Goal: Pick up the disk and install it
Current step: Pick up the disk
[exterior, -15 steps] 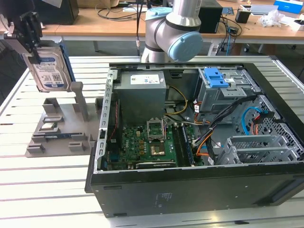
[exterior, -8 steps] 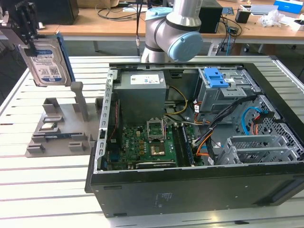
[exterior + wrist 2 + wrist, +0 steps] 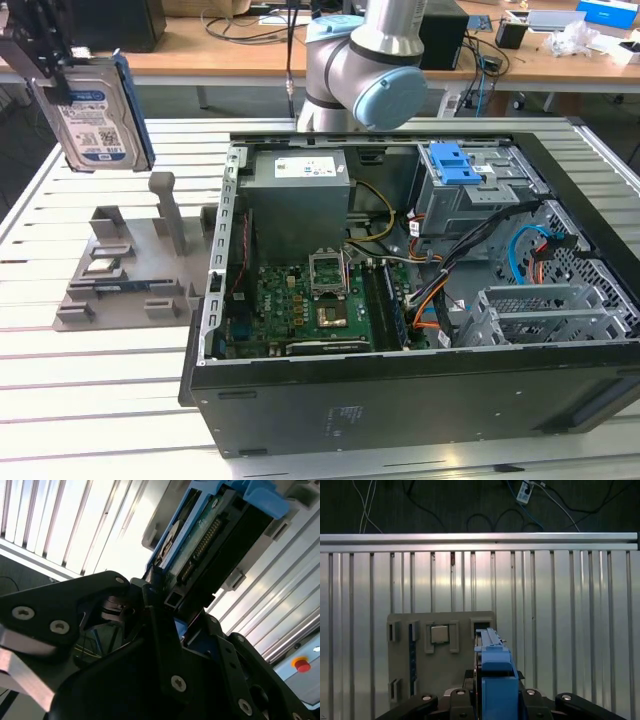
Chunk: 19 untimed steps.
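The disk [image 3: 95, 115], a silver drive with a white-and-blue label and blue side rails, hangs upright in the air at the exterior view's upper left. My gripper [image 3: 52, 82] is shut on its upper edge. The drive is well above the grey holder [image 3: 120, 275] on the table. In the second wrist view my black fingers [image 3: 155, 610] clamp the disk [image 3: 200, 535], whose connector side and blue rail face the camera. In the first wrist view the disk's blue rail [image 3: 492, 670] stands edge-on between the gripper [image 3: 495, 702] parts, over the grey holder [image 3: 440, 680].
An open computer case [image 3: 400, 400] lies at the exterior view's right, with a grey metal drive cage [image 3: 490, 195] and its blue latch [image 3: 455, 162], a grey power box [image 3: 300, 195] and cables. A chip [image 3: 439, 634] sits in the holder. The slatted table's edge [image 3: 480, 539] runs beyond the holder.
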Tool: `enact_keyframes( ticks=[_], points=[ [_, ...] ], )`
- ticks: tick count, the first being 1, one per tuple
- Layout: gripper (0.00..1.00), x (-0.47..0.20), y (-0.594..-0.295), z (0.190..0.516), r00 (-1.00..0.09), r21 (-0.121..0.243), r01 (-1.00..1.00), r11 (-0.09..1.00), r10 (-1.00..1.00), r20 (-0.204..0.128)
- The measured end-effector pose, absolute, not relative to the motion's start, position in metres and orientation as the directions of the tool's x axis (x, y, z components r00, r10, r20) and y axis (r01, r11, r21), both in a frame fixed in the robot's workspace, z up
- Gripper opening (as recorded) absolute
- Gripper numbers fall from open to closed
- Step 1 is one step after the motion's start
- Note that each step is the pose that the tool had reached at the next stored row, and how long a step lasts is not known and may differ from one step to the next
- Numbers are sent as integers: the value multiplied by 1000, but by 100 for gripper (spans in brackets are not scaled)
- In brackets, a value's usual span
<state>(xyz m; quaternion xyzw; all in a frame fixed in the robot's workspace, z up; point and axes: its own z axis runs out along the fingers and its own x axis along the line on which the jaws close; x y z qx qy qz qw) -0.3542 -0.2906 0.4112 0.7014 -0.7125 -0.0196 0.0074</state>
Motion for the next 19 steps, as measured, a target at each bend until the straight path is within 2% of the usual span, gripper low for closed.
enact_keyframes(
  ticks=[19],
  points=[
    [37,-354,-291,456,-16,38,-999,15,-1000,-17]
  ],
)
